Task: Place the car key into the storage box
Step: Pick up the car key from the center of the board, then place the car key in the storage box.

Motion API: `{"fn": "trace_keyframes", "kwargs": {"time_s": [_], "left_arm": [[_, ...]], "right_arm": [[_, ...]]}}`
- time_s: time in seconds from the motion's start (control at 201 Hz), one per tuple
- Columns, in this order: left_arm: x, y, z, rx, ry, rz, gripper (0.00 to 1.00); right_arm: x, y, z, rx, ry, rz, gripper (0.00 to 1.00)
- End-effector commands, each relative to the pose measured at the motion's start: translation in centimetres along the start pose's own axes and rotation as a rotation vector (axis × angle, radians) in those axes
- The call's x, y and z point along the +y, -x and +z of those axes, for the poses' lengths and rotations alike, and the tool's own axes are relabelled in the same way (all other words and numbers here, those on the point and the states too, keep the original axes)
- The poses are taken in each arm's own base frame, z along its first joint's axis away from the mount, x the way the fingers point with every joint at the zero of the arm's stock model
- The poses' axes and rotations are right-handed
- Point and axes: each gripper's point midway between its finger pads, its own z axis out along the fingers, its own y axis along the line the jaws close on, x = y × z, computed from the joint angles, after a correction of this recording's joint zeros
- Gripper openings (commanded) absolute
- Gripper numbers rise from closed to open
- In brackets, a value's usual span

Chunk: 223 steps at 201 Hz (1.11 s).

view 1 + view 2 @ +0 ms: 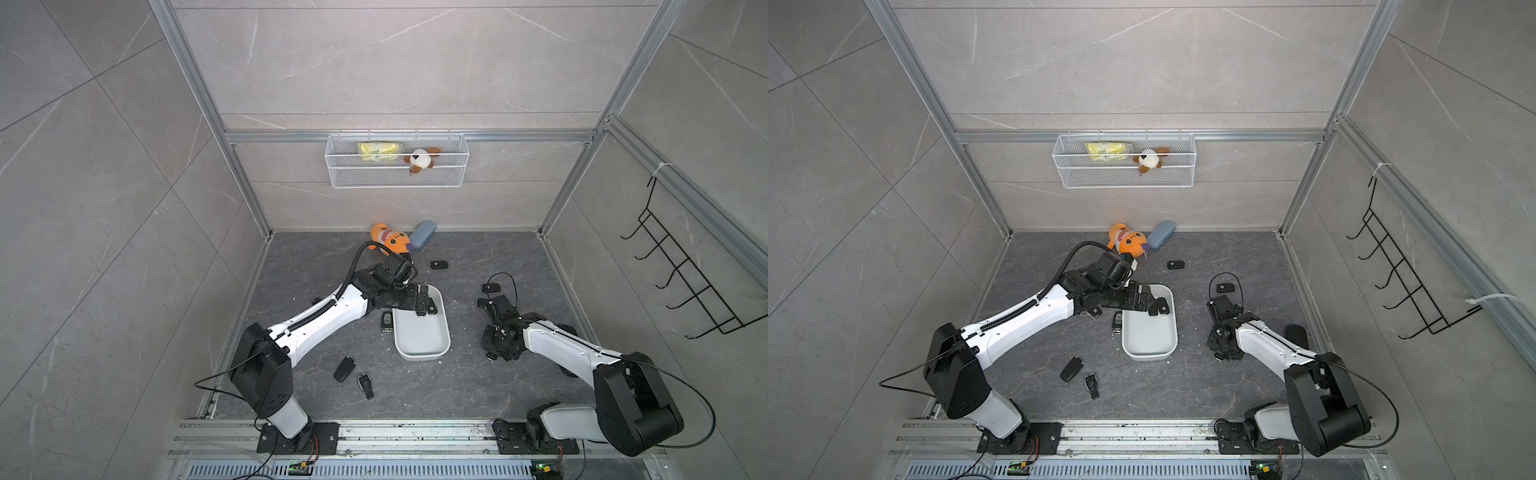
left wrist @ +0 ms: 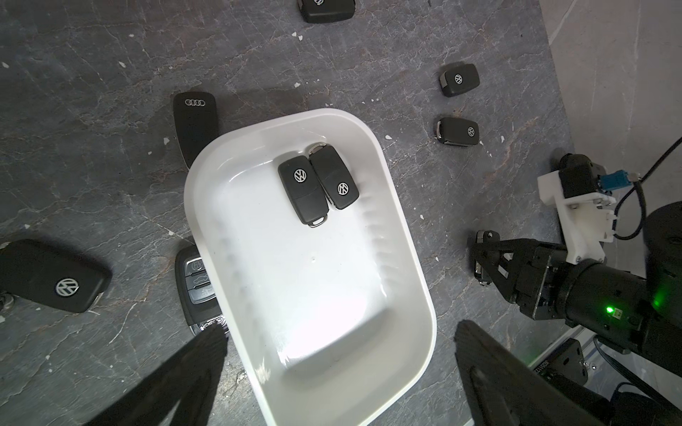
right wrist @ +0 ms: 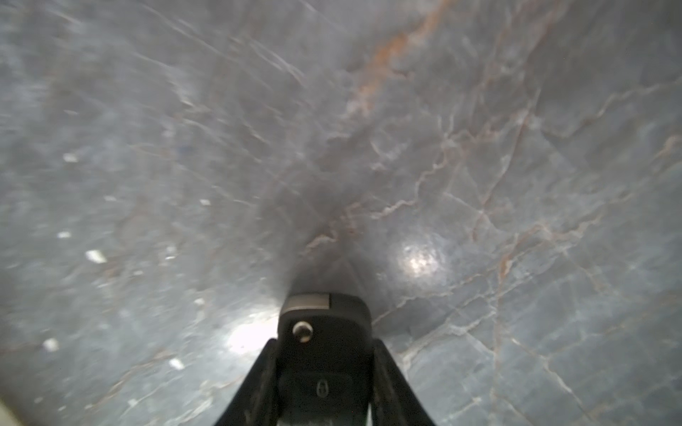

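Gripping a car key (image 3: 324, 354) right of the storage box (image 1: 422, 340)

The right fingers (image 3: 254, 387) were clamped on the black car key, one finger against each long edge. The key's end, with its round silver button, projected beyond the tips. The grip sat low over the dark marbled counter (image 1: 457, 374), to the right of the storage box and apart from it. Whether the key was touching the counter could not be determined.

The left fingers (image 2: 199, 369) were spread wide apart, holding nothing, above the storage box.

Two further keys (image 2: 302, 190) lay side by side, touching each other, on the box floor at its far end. A silver-trimmed key (image 1: 387, 322) lay against the box's left wall. One loose key (image 1: 492, 287) lay just beyond the right fingers. Another key (image 1: 439, 264) lay farther back on the counter. A pair of keys (image 1: 344, 368) lay on the near left of the counter.
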Motion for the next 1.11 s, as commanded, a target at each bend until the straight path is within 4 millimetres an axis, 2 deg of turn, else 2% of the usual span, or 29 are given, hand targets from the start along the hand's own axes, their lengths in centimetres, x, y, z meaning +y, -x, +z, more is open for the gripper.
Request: {"fn": "trace_keyframes", "kwargs": {"time_s": [0.0, 0.139, 0.264, 0.468, 0.602, 0.831, 1.105], "left_arm": [[0.8, 1.1, -2.2, -0.068, 0.022, 0.001, 1.0], [2.3, 1.2, -3.1, -0.101, 0.06, -0.039, 1.0], [4.0, 1.1, -4.1, -0.134, 0.09, -0.082, 1.0], [6.2, 0.1, -5.8, -0.167, 0.126, -0.134, 1.0], [7.4, -0.6, -6.8, -0.18, 0.149, -0.161, 1.0], [9.0, -1.8, -8.7, -0.209, 0.186, -0.198, 1.0], [10.3, -3.1, -10.2, -0.219, 0.231, -0.225, 1.0]], "right_arm": [[2.5, 2.1, -2.8, -0.078, 0.026, -0.063, 0.36], [6.4, 3.1, -4.7, -0.125, 0.064, -0.14, 0.36], [10.6, 3.5, -6.1, -0.154, 0.124, -0.214, 0.36], [17.2, 3.2, -6.6, -0.16, 0.195, -0.34, 0.36], [20.9, 2.6, -5.9, -0.153, 0.216, -0.405, 0.36], [25.4, 2.0, -3.9, -0.132, 0.241, -0.479, 0.36], [28.3, 1.9, -0.8, -0.104, 0.221, -0.523, 0.36]]}}
